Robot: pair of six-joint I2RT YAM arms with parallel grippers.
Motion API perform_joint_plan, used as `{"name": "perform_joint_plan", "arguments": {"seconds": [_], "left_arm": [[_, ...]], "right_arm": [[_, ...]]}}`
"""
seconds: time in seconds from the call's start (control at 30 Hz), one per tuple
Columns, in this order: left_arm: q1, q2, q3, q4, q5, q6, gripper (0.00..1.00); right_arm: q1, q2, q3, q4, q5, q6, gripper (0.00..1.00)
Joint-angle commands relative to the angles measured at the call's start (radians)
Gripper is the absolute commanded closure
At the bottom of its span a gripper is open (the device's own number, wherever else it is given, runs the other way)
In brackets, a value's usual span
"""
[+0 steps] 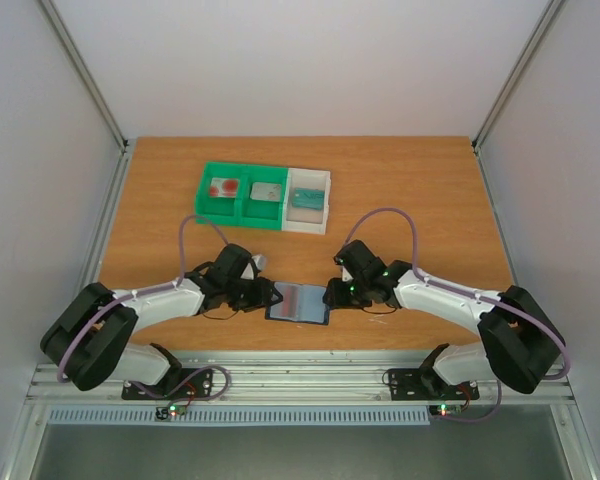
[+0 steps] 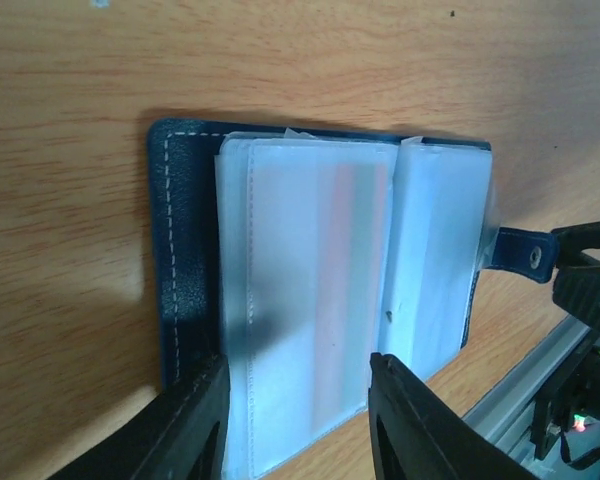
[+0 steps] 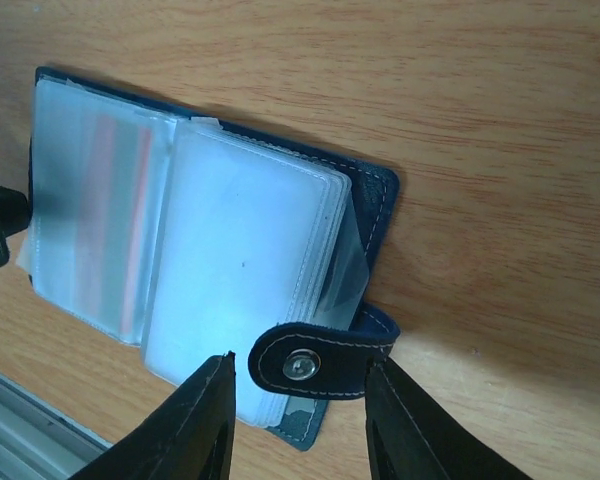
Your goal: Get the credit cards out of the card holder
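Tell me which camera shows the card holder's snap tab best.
The right wrist view: the dark blue stitched strap tab with its silver snap sits close and sharp. The left wrist view catches it small at the right edge. From above, the dark blue card holder shows, but its tab is too small to see.

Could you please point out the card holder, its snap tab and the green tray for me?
card holder [image 2: 185,260], left wrist view, on its dark stitched cover edge.
snap tab [image 3: 325,358], right wrist view, on the strap beside its metal stud.
green tray [image 1: 230,217], top external view, on its near wall.
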Motion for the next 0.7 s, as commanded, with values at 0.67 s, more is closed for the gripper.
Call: {"name": "perform_joint_plan", "arguments": {"seconds": [0.67], "left_arm": [[-0.005,-0.012,-0.055,0.200,0.040,-0.080,0.63]], "right_arm": [[0.006,0.061,-0.005,0.093,0.045,-0.057,0.76]]}}
